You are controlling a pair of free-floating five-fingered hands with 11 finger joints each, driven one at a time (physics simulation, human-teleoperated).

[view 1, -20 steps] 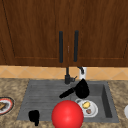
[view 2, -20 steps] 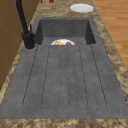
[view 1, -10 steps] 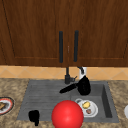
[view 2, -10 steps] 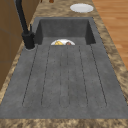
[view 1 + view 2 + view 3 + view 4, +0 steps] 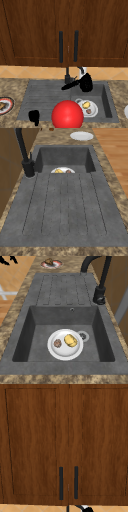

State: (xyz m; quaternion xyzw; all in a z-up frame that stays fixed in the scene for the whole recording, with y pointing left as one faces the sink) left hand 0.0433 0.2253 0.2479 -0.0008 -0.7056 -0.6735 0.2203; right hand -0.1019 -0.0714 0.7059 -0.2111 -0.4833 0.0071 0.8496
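Right hand (image 5: 86, 82) up at the back of the sink, a black shape hovering just beside the curved black faucet (image 5: 67, 77) and its short black lever (image 5: 70, 85); whether its fingers are curled or straight, I cannot tell; just below it, down in the dark grey basin (image 5: 106, 102), sits a round white plate (image 5: 93, 110) with a yellow piece of food (image 5: 86, 104) and a small brown piece (image 5: 88, 111); left hand (image 5: 34, 117) hangs low at the front left over the ribbed grey drainboard (image 5: 42, 97), fingers hard to read there too; between the two, front and centre, a big glossy red ball (image 5: 67, 114); out on the speckled stone counter, a red-rimmed plate (image 5: 5, 105) at far left; above it all, brown wooden cabinet doors (image 5: 32, 30) with two black bar handles (image 5: 60, 46).
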